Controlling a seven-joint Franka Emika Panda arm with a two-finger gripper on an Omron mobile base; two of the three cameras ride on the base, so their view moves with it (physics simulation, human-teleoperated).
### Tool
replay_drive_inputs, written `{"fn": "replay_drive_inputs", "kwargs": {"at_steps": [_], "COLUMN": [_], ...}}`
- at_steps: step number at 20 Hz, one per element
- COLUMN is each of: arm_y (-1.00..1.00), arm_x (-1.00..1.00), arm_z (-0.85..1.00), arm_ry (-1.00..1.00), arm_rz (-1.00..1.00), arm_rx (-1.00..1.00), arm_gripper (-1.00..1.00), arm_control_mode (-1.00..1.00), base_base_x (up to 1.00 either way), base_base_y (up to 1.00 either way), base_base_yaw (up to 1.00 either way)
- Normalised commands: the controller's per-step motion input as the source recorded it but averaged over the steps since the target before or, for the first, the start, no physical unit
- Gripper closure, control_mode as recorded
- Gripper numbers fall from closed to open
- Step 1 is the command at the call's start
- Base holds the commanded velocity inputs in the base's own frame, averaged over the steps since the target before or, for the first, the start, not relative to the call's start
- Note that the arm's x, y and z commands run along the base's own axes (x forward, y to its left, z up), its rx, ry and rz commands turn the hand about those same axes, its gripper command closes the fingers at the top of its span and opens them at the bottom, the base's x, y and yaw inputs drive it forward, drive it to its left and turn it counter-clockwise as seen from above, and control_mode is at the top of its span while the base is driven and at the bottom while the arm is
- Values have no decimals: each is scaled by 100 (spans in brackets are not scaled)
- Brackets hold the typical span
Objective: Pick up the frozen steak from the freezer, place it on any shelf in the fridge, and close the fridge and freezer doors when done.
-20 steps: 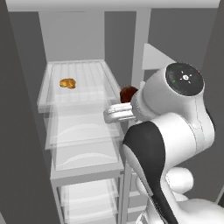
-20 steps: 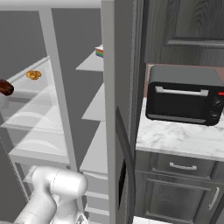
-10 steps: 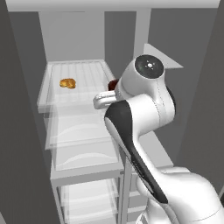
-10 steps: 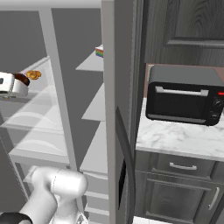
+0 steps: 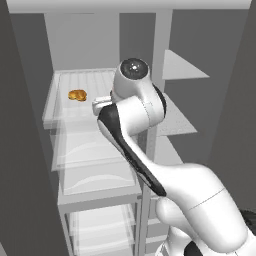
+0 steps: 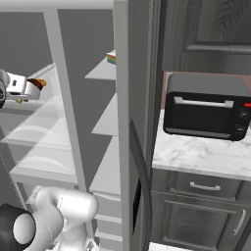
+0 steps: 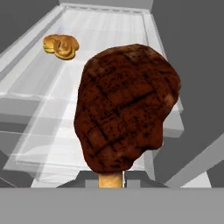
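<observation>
We hold the steak [image 7: 127,107] clamped in our gripper [image 6: 23,84], which is closed on it; in the hand view the dark reddish lump stands up in front of the camera, above the near rim of the shelf [image 7: 100,39]. The gripper sits at the front edge of that ribbed top shelf in the fridge [image 5: 75,165], just beside the grey post [image 5: 159,60] that parts the fridge from the freezer [image 5: 182,100]. Ahead of the steak the shelf runs long and bare between its raised side rims, with open room down the middle and right. The one thing lying on it is a golden-orange lump [image 7: 61,46], far back on its left side, well apart from the steak. Below it we see more clear shelves [image 5: 92,150] stacked. In the right base view the freezer door [image 6: 139,147] stands edge-on, beside a dark toaster oven on a marble counter [image 6: 201,154].
</observation>
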Motion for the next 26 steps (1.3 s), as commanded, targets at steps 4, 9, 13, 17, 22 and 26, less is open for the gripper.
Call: {"fn": "replay_drive_inputs", "kwargs": {"at_steps": [4, 9, 13, 17, 22, 26], "arm_y": [9, 0, 0, 0, 0, 0], "arm_x": [83, 94, 100, 100, 78, -3], "arm_z": [-22, -29, -47, -41, -22, 0], "arm_ry": [12, 11, 2, 0, 0, 2], "arm_rz": [-6, -4, -2, -4, -4, 0], "arm_rx": [0, -1, -5, -6, -5, 0], "arm_gripper": [100, 100, 100, -100, -100, -100], "arm_control_mode": [-100, -100, -100, -100, -100, -100], "base_base_x": [0, 0, 0, 0, 0, 0], "base_base_y": [0, 0, 0, 0, 0, 0], "base_base_yaw": [0, 0, 0, 0, 0, 0]}}
